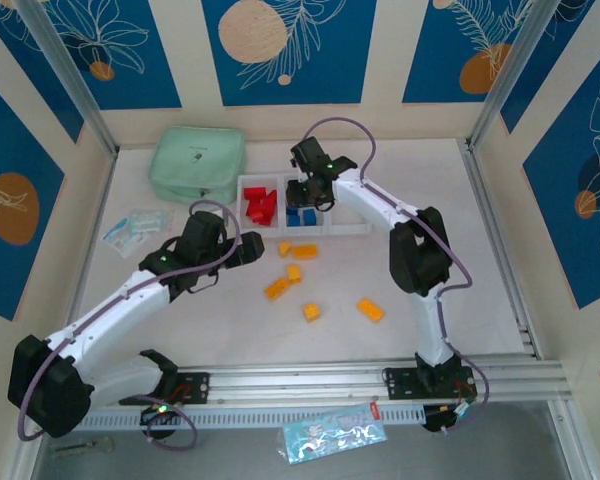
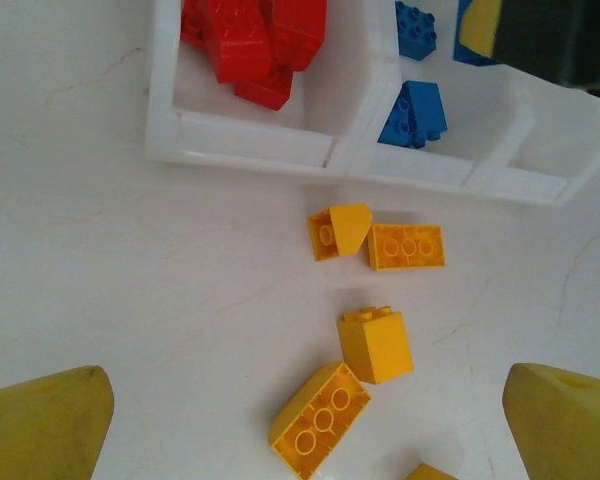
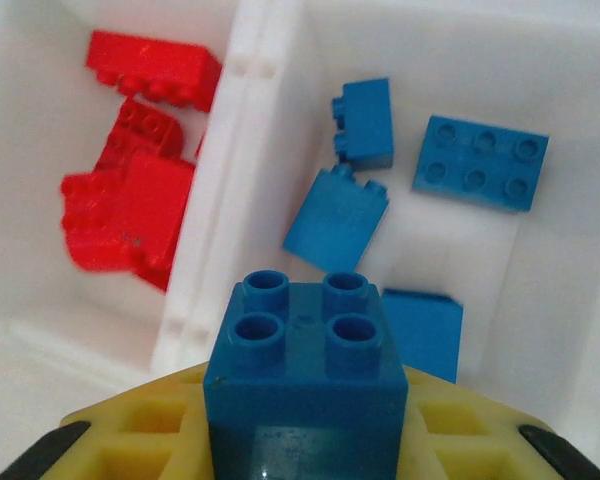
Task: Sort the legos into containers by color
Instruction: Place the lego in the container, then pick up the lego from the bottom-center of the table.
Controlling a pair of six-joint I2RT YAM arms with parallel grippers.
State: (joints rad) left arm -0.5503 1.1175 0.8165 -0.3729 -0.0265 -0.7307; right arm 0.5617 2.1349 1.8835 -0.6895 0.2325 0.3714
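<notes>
Three joined white bins [image 1: 342, 233] stand at mid-table. The left bin holds red legos [image 1: 261, 205] and the middle one blue legos [image 1: 301, 216]. My right gripper [image 1: 311, 193] hovers over the middle bin, shut on a square blue lego [image 3: 302, 370]. Below it lie more blue legos [image 3: 480, 160], with red ones [image 3: 130, 190] past the divider wall [image 3: 215, 200]. Several yellow-orange legos [image 1: 294, 271] lie loose in front of the bins. My left gripper [image 1: 255, 250] is open above them, an oblong yellow lego [image 2: 320, 420] lying between its fingers [image 2: 40, 425], untouched. A square yellow lego [image 2: 376, 343] sits just beyond it.
A mint-green pouch [image 1: 197, 165] lies left of the bins at the back, and clear packets [image 1: 135, 228] sit near the left wall. Two more yellow legos [image 1: 370, 310] lie toward the right arm's elbow [image 1: 420, 250]. An aluminium rail [image 1: 380, 380] runs along the near edge.
</notes>
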